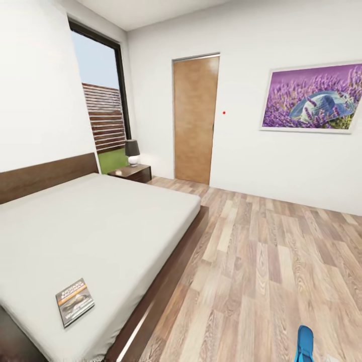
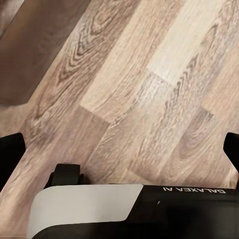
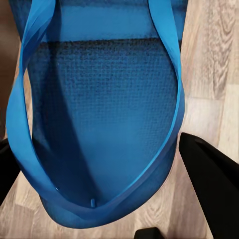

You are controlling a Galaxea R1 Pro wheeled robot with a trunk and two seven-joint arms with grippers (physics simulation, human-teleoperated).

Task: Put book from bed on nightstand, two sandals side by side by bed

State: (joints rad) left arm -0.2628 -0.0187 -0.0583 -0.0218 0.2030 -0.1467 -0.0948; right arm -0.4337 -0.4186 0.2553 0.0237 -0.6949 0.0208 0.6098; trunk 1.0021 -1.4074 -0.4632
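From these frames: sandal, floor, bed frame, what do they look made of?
Sandal: looks like foam or rubber, matte blue, with a fine waffle texture on the footbed and smooth glossy straps.
Floor: wood or wood-look planks, mixed tan and brown grain, low sheen.
Bed frame: dark brown wood, smooth, with a faint shine along its edge.

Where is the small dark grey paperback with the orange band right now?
In the head view, the dark grey paperback book lies flat on the light grey mattress near the bed's foot corner, at the picture's lower left, far from the dark-brown nightstand.
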